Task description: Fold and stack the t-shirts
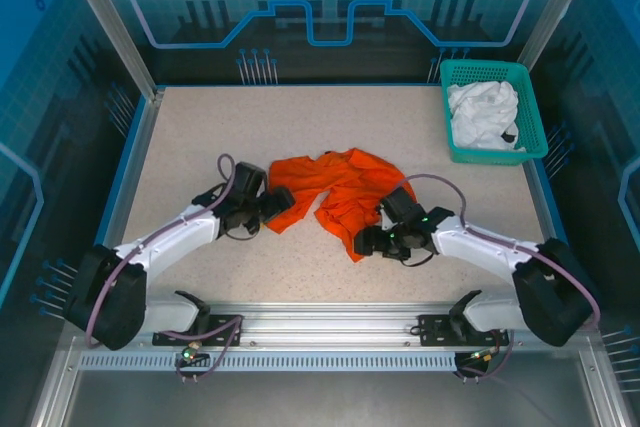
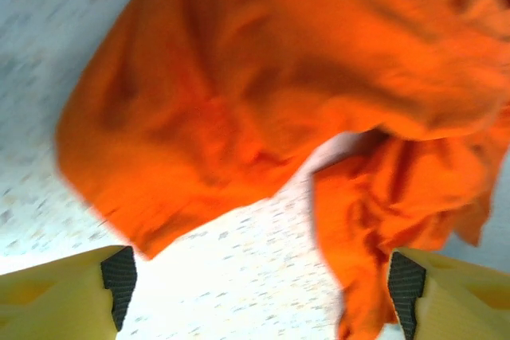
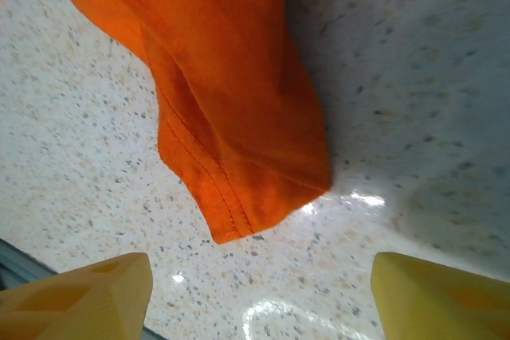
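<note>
Orange t-shirt [image 1: 340, 187] lies crumpled, three o'clock from the wide, empty left pincer [image 1: 277, 203], eleven o'clock from the less wide right pincer [image 1: 366, 242].

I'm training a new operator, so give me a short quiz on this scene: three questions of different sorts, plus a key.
1. True or false: the white shirt lies in the basket.
2. Which shirt lies on the table between the left gripper and the right gripper? A: orange shirt. B: white shirt.
3. Fill in: the right gripper's jaws stand ___.
Key: 1 true; 2 A; 3 open.
</note>
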